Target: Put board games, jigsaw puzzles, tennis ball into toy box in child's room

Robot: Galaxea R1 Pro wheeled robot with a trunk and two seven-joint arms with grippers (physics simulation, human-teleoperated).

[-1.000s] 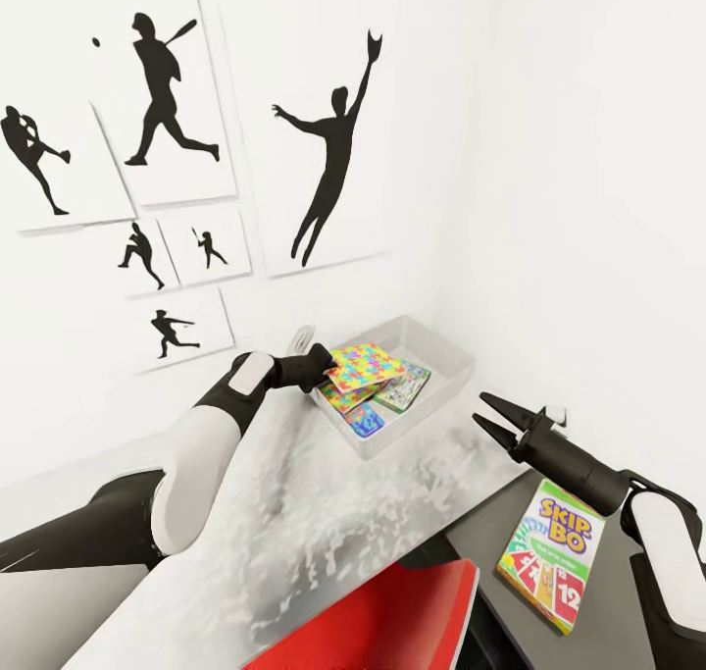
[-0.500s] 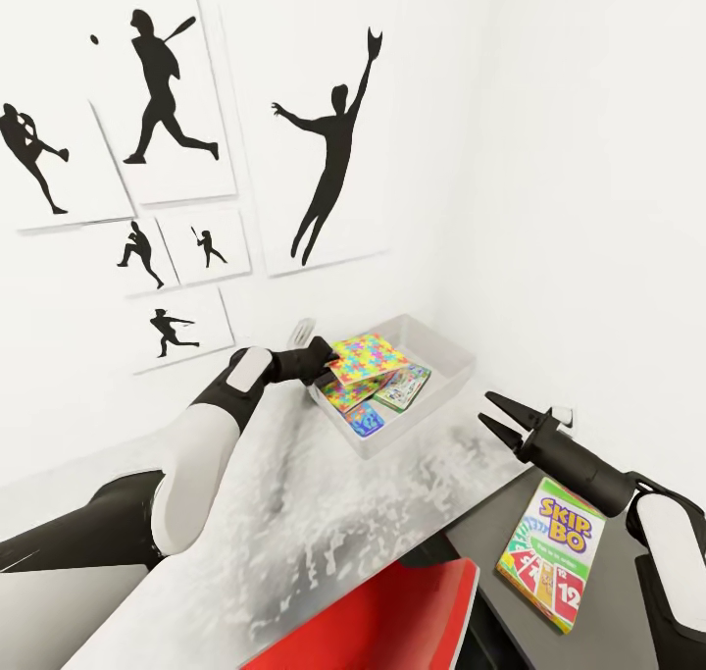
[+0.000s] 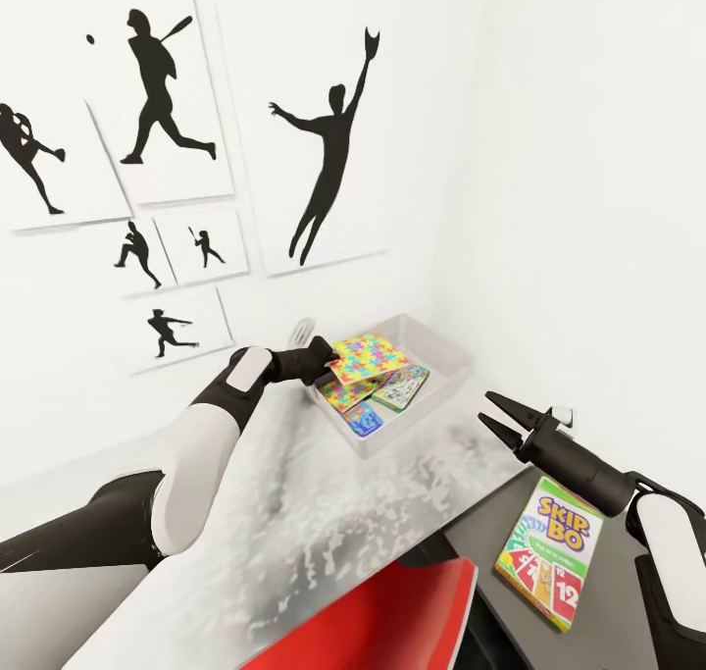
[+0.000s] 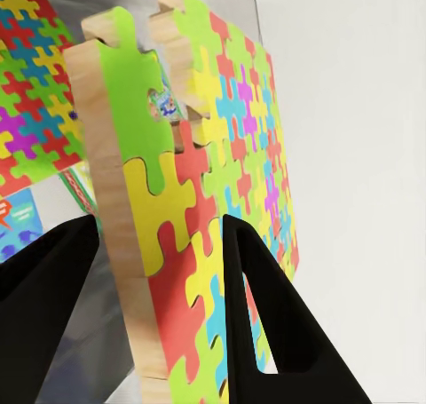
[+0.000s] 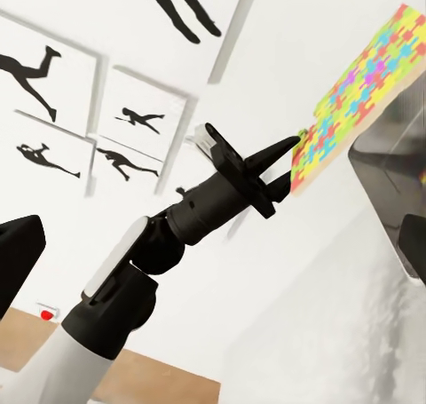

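My left gripper (image 3: pixel 329 360) is shut on the edge of a jigsaw puzzle (image 3: pixel 370 355), a flat square of bright interlocking pieces, tilted just above the toy box (image 3: pixel 432 342). The left wrist view shows that puzzle (image 4: pixel 204 200) clamped between both black fingers (image 4: pixel 266 306). In the pale grey tray lie a second jigsaw puzzle (image 3: pixel 342 396), a green-pink board game (image 3: pixel 403 387) and a small blue one (image 3: pixel 365 419). The Skip-Bo board game (image 3: pixel 551 550) lies flat on the dark side unit. Above it my right gripper (image 3: pixel 496 418) is open and holds nothing. The tennis ball is out of view.
The toy box stands at the far corner of the mottled table (image 3: pixel 324 513), close to both white walls. Baseball silhouette posters (image 3: pixel 328 150) hang behind it. A red chair (image 3: pixel 392 616) sits under the table's near edge, beside the dark side unit (image 3: pixel 603 641).
My left gripper has carried the jigsaw puzzle slightly up and farther over the toy box. The right gripper shifted a little to the right, still open.
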